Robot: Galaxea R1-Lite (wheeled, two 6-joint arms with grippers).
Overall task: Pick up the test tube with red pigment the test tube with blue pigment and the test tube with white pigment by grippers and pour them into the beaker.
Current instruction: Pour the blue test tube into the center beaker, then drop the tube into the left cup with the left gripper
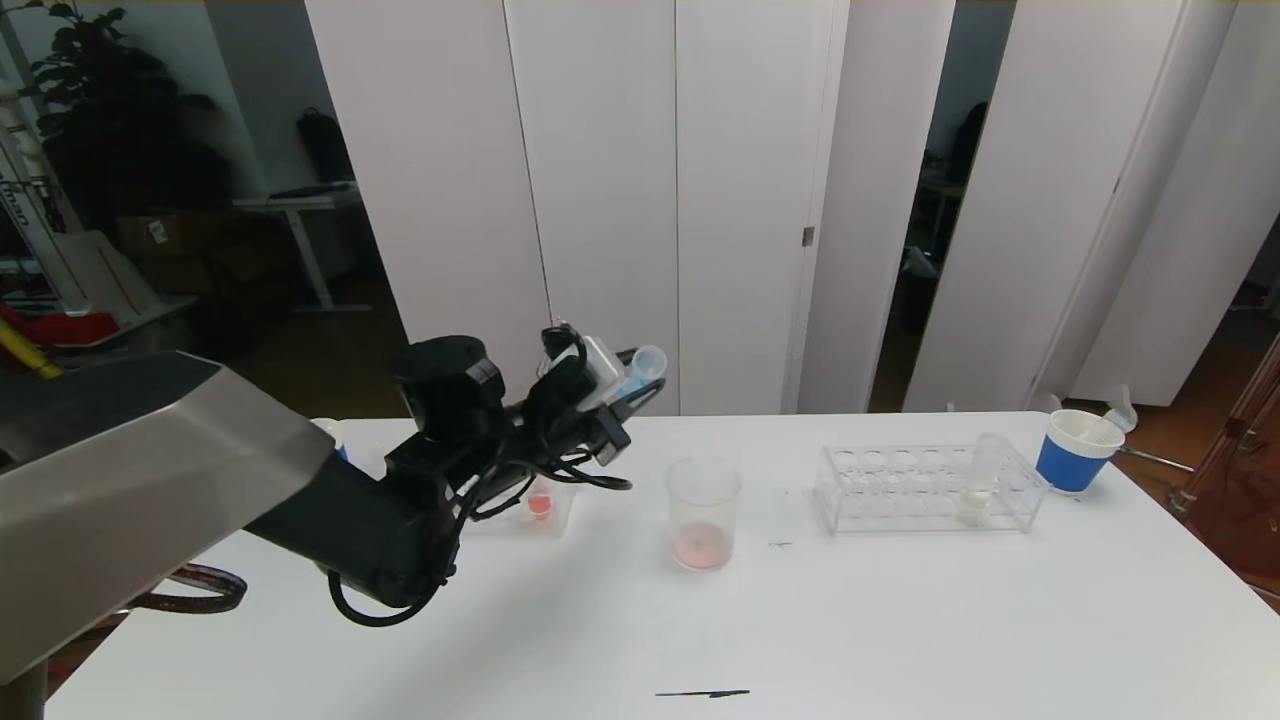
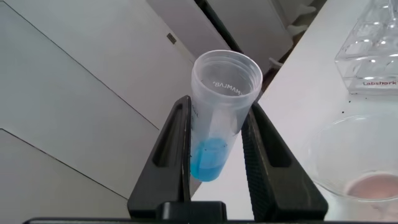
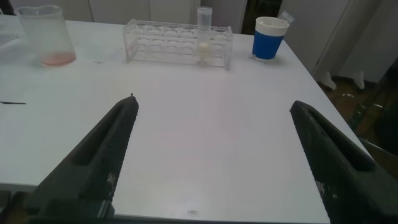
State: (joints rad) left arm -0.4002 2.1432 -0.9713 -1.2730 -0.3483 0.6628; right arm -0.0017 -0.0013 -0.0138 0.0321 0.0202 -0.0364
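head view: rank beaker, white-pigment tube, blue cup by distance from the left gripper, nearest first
From the left gripper, jaws shut on the blue tube:
1. Beaker: just right of the gripper and nearer the robot, mid-table, pink residue at the bottom.
2. White tube: standing at the right end of the rack.
3. Blue cup: right of the rack, by the table's far right corner.

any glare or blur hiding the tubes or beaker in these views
Head view: test tube with blue pigment small, half hidden by left gripper; beaker plain. Left wrist view: tube sharp, beaker soft-edged. Right wrist view: test tube with white pigment small but distinct.
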